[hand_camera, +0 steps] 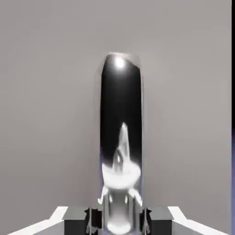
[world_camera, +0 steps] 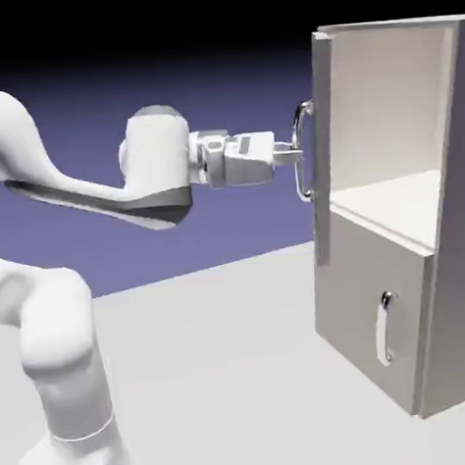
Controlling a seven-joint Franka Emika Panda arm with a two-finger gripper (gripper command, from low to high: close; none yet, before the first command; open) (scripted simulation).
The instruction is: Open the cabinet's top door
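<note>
The grey cabinet (world_camera: 459, 287) stands at the exterior view's right. Its top door (world_camera: 313, 82) is swung out wide and shows nearly edge-on, so the pale interior (world_camera: 390, 116) is exposed. My gripper (world_camera: 291, 155) reaches level from the left and is shut on the top door's vertical silver bar handle (world_camera: 304, 183). In the hand view that shiny handle (hand_camera: 120, 114) runs up between my grey fingertips (hand_camera: 78, 219), with the gripper (hand_camera: 120, 220) closed around it and the flat grey door panel (hand_camera: 46, 114) filling the background.
The shorter lower door (world_camera: 359, 285) is closed, with its small silver handle (world_camera: 384, 328) facing the arm. The white arm (world_camera: 59, 358) rises from the lower left above the pale table (world_camera: 218, 375).
</note>
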